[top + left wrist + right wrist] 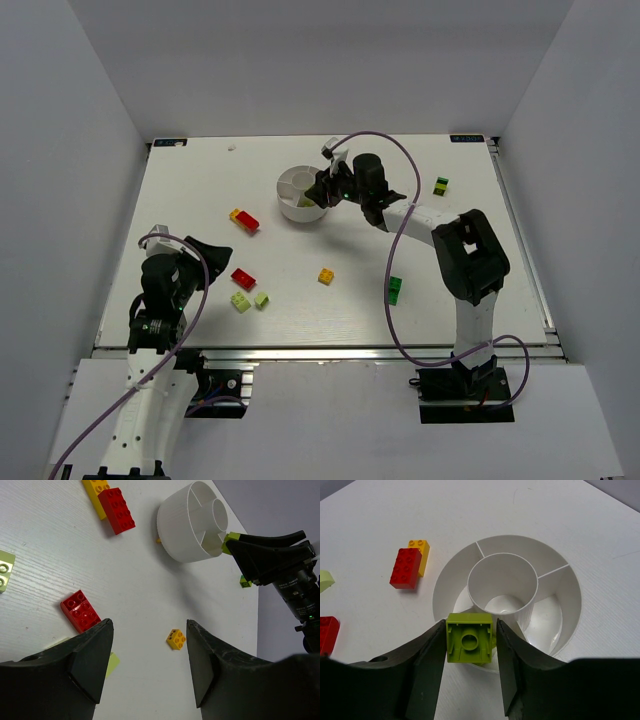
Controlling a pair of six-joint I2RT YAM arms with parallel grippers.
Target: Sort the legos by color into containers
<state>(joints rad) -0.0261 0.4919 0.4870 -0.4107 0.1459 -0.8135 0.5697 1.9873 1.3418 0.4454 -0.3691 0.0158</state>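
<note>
Two arms show in the top view. The right hand [322, 190] is over the right side of the white divided dish [288, 204], and its jaws are hard to read from up here. The left hand [212, 252] is raised at the left, near a loose red brick [243, 277]. Several bricks lie on the white surface [480, 300]: a red-and-yellow pair [244, 219] left of the dish, two lime bricks [241, 301] side by side just below the loose red brick, an orange brick [326, 276] mid-surface, a dark green brick [395, 290] beside the right arm, and a small green brick [441, 185] far right. In the left wrist view the left hand's fingers stand apart with nothing between them. The loose red brick lies just off the left fingertip and the orange brick near the right one. The dish is beyond, with the right hand at its rim releasing a pale lime brick [230, 539]. In the right wrist view the right hand is opening around the pale lime brick, hollow underside toward the camera and both fingers at its sides. The brick hangs over the dish's near rim, just in front of the central cup [502, 562]. Wedge compartments ring the cup, and the red-and-yellow pair lies on the surface to the left.
</note>
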